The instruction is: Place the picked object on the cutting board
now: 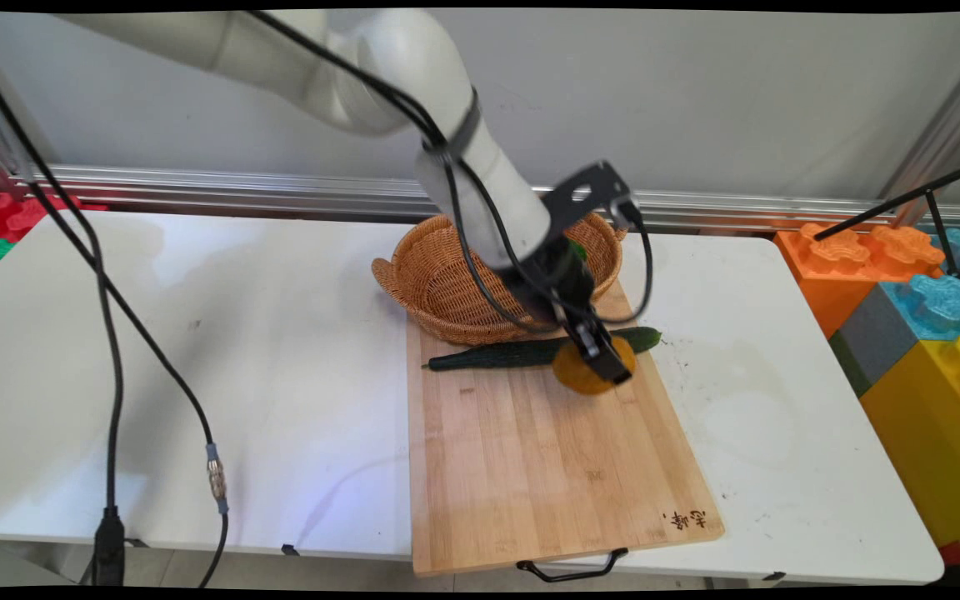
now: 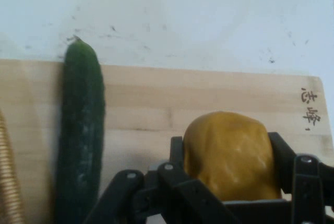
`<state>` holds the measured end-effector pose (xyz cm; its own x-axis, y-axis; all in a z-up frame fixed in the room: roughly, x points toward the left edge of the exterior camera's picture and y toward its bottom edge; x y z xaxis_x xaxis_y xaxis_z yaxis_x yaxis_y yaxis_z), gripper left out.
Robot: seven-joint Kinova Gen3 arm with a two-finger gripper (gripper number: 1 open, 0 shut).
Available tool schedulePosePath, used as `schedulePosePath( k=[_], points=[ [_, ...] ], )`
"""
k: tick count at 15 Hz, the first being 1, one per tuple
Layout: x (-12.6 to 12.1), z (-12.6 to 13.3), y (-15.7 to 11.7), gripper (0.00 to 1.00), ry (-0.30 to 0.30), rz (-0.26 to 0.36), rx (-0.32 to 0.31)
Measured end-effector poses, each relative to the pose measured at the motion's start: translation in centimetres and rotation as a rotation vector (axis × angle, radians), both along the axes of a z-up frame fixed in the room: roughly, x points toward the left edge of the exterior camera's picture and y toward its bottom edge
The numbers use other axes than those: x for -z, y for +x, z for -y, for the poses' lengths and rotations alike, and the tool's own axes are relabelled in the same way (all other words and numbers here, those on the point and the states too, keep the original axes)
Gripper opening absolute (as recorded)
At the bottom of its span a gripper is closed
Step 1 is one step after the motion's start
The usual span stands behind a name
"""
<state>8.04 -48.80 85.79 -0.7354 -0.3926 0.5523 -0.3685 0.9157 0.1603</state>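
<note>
Main view has the black two-finger gripper above the pale wooden cutting board, jaws clamped round a round yellow-orange fruit. Just behind it lies a long dark green cucumber, then a woven wicker basket at the board's far edge. Hand view: fruit sits between both fingers, cucumber beside it, white tabletop past the board.

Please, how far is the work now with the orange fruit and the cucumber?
Done: the hand is closed on the orange fruit over the cutting board. In hand: that grasp; the fruit is lifted. Left: the cucumber lies untouched on the board, beside the basket.
</note>
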Motion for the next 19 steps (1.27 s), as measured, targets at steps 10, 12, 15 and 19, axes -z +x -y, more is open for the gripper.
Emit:
schedulePosePath(
  k=[10,12,15,19],
  points=[
    [6.6,-1.3,-3.3,0.0,0.019,0.012,-0.019],
    [7.3,-1.3,-3.6,0.0,0.015,0.017,-0.018],
    [7.8,-1.3,-3.9,0.0,0.006,0.021,-0.014],
    [7.4,-1.0,-4.0,1.0,-0.013,0.021,-0.009]
  ],
)
